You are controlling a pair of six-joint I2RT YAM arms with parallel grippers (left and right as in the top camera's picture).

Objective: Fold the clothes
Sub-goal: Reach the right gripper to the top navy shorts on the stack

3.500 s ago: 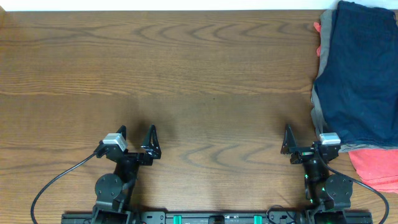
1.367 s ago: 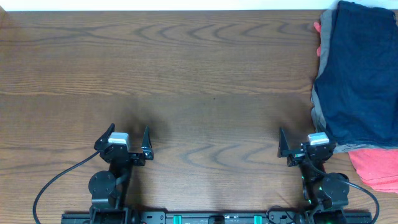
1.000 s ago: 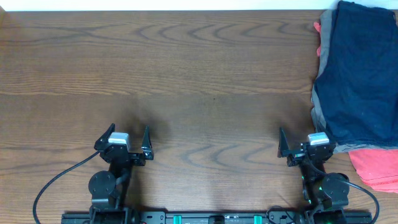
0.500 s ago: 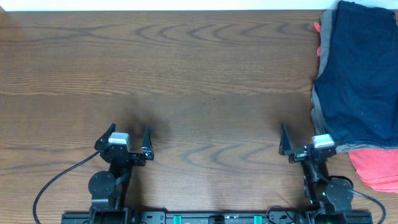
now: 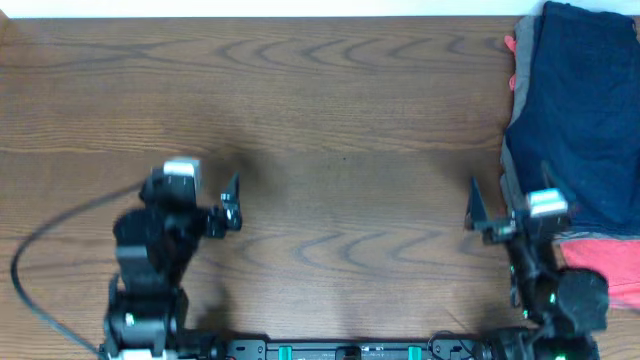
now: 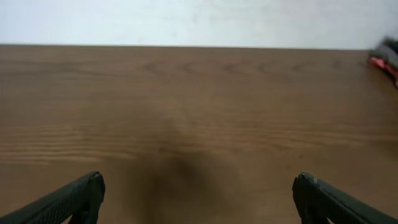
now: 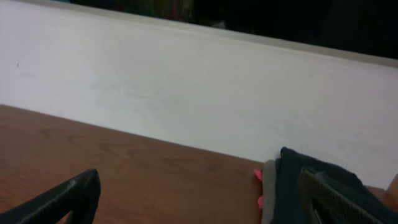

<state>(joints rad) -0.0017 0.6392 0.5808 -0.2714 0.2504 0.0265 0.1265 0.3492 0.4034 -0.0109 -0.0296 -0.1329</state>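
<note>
The clothes lie in a pile at the table's right edge: dark navy shorts (image 5: 580, 120) on top, a grey garment (image 5: 507, 165) beneath, and coral-red fabric (image 5: 605, 268) at the near side. The pile's far end shows in the right wrist view (image 7: 292, 180). My right gripper (image 5: 507, 200) is open and empty, raised just left of the pile's near corner. My left gripper (image 5: 195, 185) is open and empty over bare wood at the left; its fingers show in the left wrist view (image 6: 199, 193).
The wooden table (image 5: 330, 120) spans the view. A white wall (image 7: 186, 93) runs along its far edge. The arm bases and a black cable (image 5: 40, 290) sit at the near edge.
Both arms have lifted and moved forward from their rest poses near the front edge. The right arm rose most; the right gripper shifted toward the pile. The clothes have not moved.
</note>
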